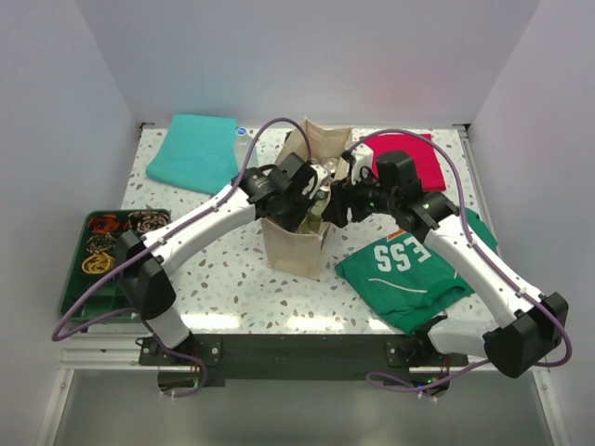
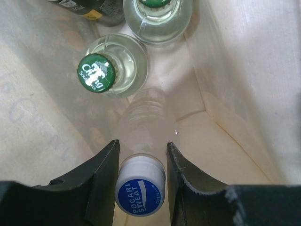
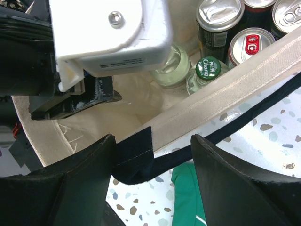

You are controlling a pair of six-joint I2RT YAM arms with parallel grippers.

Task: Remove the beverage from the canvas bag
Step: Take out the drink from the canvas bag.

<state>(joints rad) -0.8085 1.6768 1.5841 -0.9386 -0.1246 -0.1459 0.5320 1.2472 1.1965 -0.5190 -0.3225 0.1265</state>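
A white speckled terrazzo table (image 1: pixel 223 288) carries an upright beige canvas bag (image 1: pixel 296 246) with 3 cloths around it: a folded teal cloth (image 1: pixel 195 153) behind-left, a folded red cloth (image 1: pixel 428 158) behind-right, and a green lettered garment (image 1: pixel 409 269) just right.

The top view is bright and even, with light from above on the speckled table (image 1: pixel 223 288), and only soft shadows lie under the arms beside the canvas bag (image 1: pixel 296 246). Inside the bag the left wrist view is hazy and its fabric wall is washed out, though the blue Pocari Sweat cap (image 2: pixel 139 195) reads clearly. At the bag's rim the right gripper's fingers (image 3: pixel 61 188) are dark and blurred, and the can tops (image 3: pixel 218 14) inside the bag show glare.
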